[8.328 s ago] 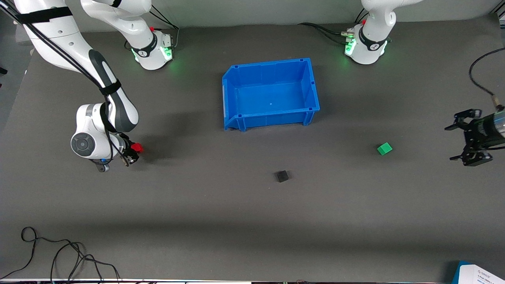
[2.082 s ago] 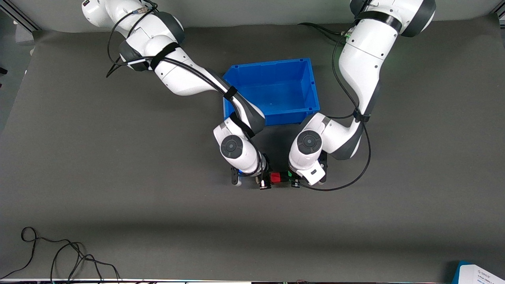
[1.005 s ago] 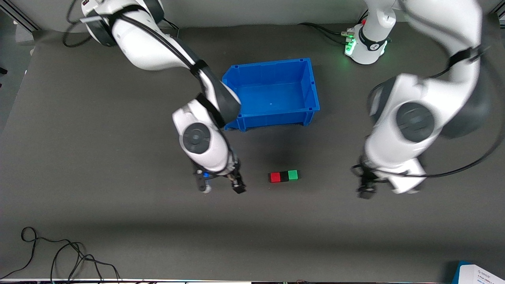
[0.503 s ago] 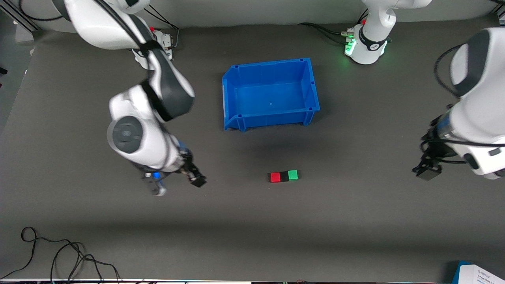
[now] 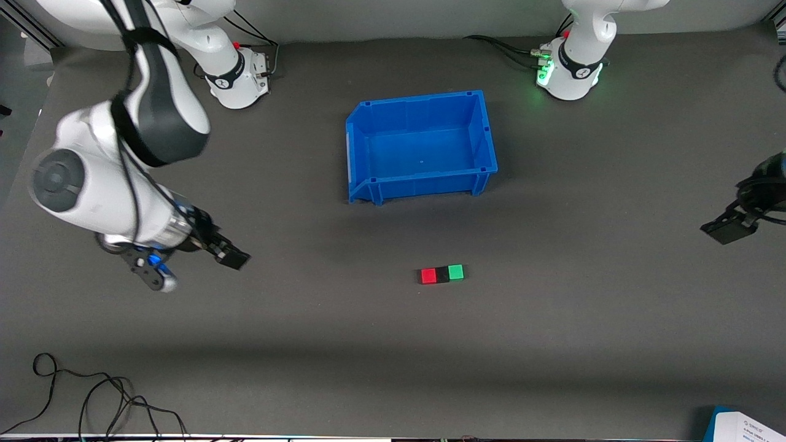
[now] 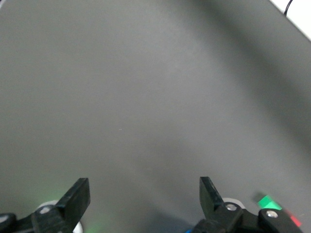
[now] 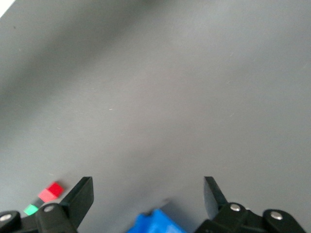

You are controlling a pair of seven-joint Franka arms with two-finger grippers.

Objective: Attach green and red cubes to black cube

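The red cube (image 5: 428, 275), black cube (image 5: 442, 275) and green cube (image 5: 455, 272) lie joined in one row on the grey mat, nearer the front camera than the blue bin, black in the middle. Nothing touches the row. My right gripper (image 5: 191, 267) is open and empty, up over the mat toward the right arm's end; its wrist view (image 7: 147, 191) shows the red cube (image 7: 51, 191) and green cube (image 7: 30, 209) far off. My left gripper (image 6: 144, 194) is open and empty at the left arm's end; only one of its fingers (image 5: 727, 230) shows in the front view. Its wrist view shows the green cube (image 6: 268, 202).
An empty blue bin (image 5: 368, 184) stands mid-table, nearer the robots' bases than the cube row. Black cables (image 5: 92, 399) lie at the front edge toward the right arm's end. A white and blue box corner (image 5: 746, 426) sits at the front edge toward the left arm's end.
Both grippers have let go and drawn away from the cube row, each toward its own end of the table. The joined row of three cubes has stayed in place.
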